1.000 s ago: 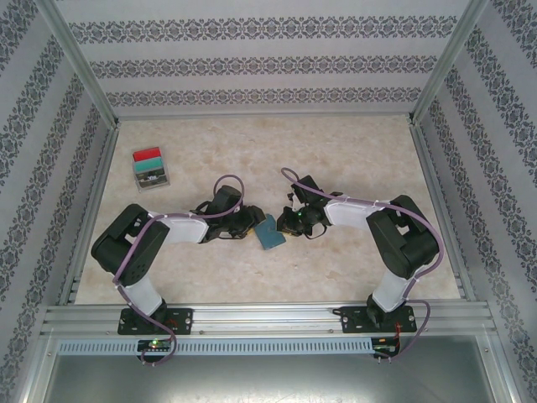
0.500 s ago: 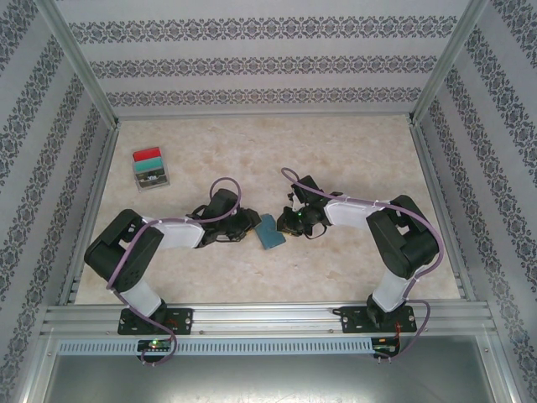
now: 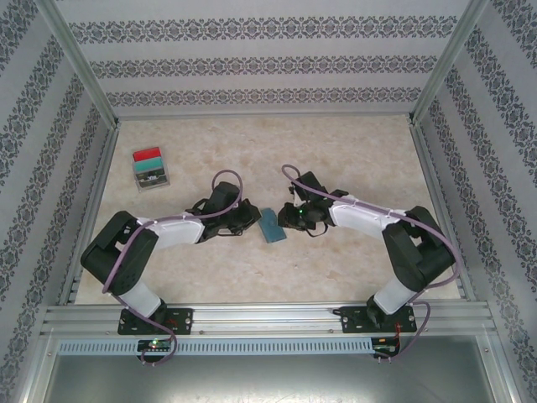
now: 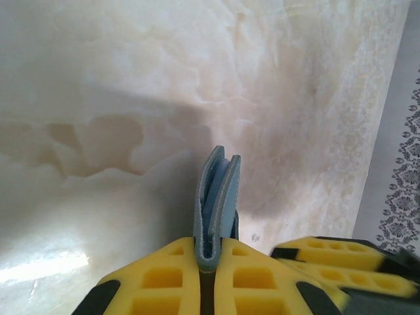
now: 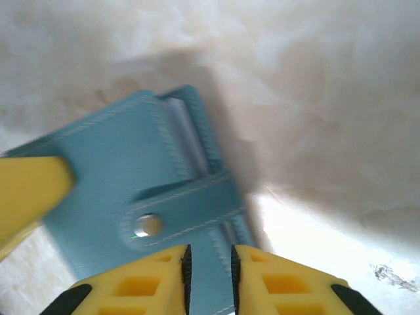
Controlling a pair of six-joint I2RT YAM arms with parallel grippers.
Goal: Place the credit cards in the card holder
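The teal-blue card holder (image 3: 271, 225) sits mid-table between both arms, folded and closed by its snap strap (image 5: 172, 215). In the left wrist view the card holder (image 4: 216, 197) stands edge-on, and my left gripper (image 4: 215, 246) is shut on its near edge. My right gripper (image 5: 210, 252) hovers at the holder's strap side with its jaws a narrow gap apart, the blue cover showing behind the gap. From above, the left gripper (image 3: 252, 220) and right gripper (image 3: 286, 217) flank the holder. The red card (image 3: 148, 154) and teal-green card (image 3: 148, 166) lie far left.
The cards rest in a small clear box (image 3: 152, 169) at the far left of the marble tabletop. Patterned walls and metal frame posts enclose the table on three sides. The left gripper's yellow finger (image 5: 29, 190) lies over the holder's left side.
My left gripper has closed onto the card holder's edge. The right gripper's jaws have parted slightly. The holder has tipped up and looks narrower from above.
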